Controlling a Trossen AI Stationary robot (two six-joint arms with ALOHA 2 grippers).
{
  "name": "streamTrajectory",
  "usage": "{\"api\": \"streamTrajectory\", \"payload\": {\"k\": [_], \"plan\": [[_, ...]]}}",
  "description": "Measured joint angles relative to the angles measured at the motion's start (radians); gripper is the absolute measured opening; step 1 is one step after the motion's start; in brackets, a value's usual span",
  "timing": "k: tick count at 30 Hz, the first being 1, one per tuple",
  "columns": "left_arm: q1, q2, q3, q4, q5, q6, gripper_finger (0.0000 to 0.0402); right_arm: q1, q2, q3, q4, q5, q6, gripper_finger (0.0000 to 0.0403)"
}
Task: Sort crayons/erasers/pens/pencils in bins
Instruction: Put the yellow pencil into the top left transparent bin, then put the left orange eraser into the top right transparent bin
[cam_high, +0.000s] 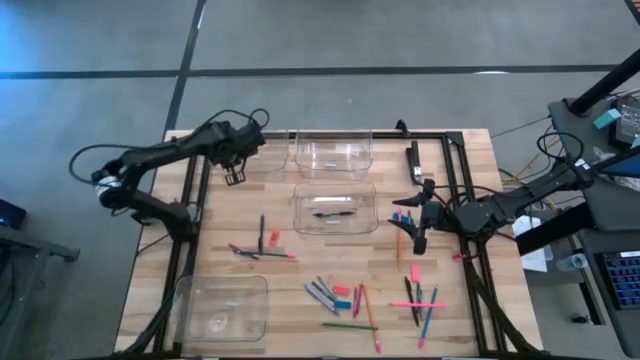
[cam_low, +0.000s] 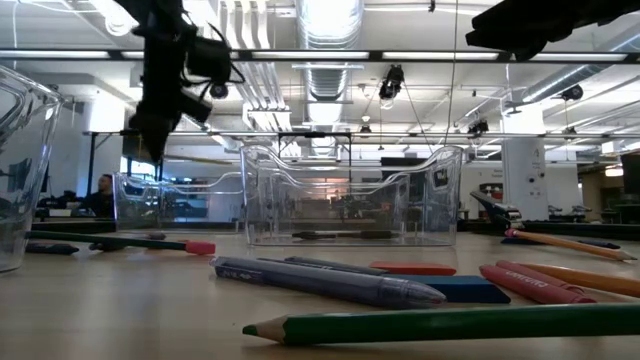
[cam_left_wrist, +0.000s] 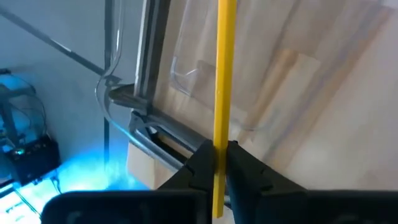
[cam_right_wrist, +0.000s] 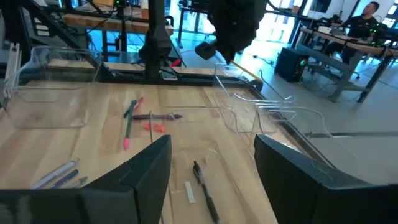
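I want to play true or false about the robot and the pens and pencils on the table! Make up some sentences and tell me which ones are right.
1. The left gripper is pinching a yellow pencil. True.
2. The right gripper is holding a crayon. False: its fingers are open with nothing between them.
3. The middle bin has a dark pen lying in it. True.
4. The bin at the table's near-left corner is full of pencils. False: no pencils show in it.
5. The pink eraser sits loose on the table, not in a bin. True.
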Motion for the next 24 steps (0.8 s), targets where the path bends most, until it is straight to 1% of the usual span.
{"api": "streamTrajectory", "payload": {"k": [3, 9, 11, 14, 17, 20, 22, 24], "plan": [[0.032, 0.043, 0.0, 0.028, 0.0, 0.012, 0.0027, 0.0, 0.0, 0.0, 0.0, 0.0, -0.002, 0.0219], [0.053, 0.096, 0.0, 0.033, 0.002, 0.009, 0.0039, 0.0, 0.0, 0.0, 0.0, 0.0, -0.008, 0.0219], [0.054, 0.101, 0.001, 0.033, 0.002, -0.003, 0.0054, 0.0, 0.0, 0.0, 0.0, 0.001, -0.008, 0.0219], [0.053, 0.091, 0.011, 0.028, 0.003, -0.004, 0.0094, 0.0, 0.0, 0.0, 0.0, 0.001, -0.016, 0.0219], [0.05, 0.06, 0.038, 0.002, 0.004, -0.008, 0.0148, 0.0, 0.0, 0.0, 0.0, 0.001, -0.016, 0.0219], [0.033, 0.024, 0.078, -0.035, 0.007, -0.064, 0.0201, 0.0, 0.0, 0.0, 0.0, 0.002, -0.016, 0.0219], [0.019, -0.01, 0.101, -0.057, 0.067, -0.131, 0.0229, 0.0, 0.0, 0.0, -0.001, 0.003, -0.015, 0.0219], [0.005, -0.052, 0.109, -0.052, 0.212, -0.211, 0.0249, 0.0, 0.0, 0.0, -0.001, 0.003, -0.015, 0.0219]]}}
